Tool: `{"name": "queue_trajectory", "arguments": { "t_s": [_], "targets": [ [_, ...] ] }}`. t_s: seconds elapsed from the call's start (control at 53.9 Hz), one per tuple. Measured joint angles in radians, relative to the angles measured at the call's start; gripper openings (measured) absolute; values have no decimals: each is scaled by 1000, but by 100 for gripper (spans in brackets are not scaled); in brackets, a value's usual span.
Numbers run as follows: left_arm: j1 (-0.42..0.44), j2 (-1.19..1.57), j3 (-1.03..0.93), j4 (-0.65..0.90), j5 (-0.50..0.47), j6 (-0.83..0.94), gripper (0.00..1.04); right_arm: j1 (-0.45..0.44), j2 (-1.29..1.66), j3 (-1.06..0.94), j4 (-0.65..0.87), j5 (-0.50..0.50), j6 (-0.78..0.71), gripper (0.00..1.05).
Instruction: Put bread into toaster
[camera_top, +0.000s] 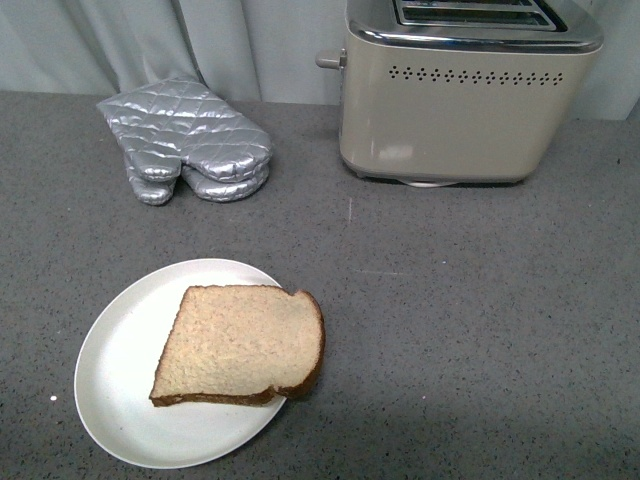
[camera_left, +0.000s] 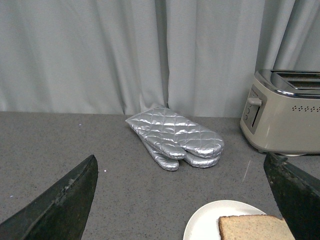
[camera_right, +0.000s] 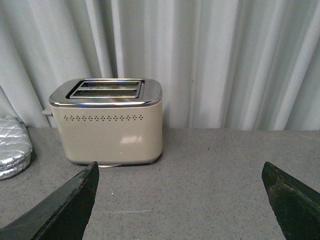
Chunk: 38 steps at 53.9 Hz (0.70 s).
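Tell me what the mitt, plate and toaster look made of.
Mitt: quilted fabric with a shiny silver coating, going by the stitched diamonds. Plate: smooth matte white, ceramic or plastic, unclear. Toaster: cream painted body, likely metal, with a mirror-like chrome top.

Toaster (camera_top: 455, 110) chrome-topped, glossy; mitt (camera_top: 190, 140) quilted foil.

One bread slice (camera_top: 240, 342), one plate (camera_top: 118, 400), one toaster (camera_top: 460, 110), and two stacked silver oven mitts (camera_top: 190, 135).
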Motion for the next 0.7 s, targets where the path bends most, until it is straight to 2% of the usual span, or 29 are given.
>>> {"name": "queue_trajectory", "arguments": {
  "t_s": [0.705],
  "targets": [
    [-5,7,3,-9,-19,-8,98,0,0,0,0,0,0,95]
  ]
}}
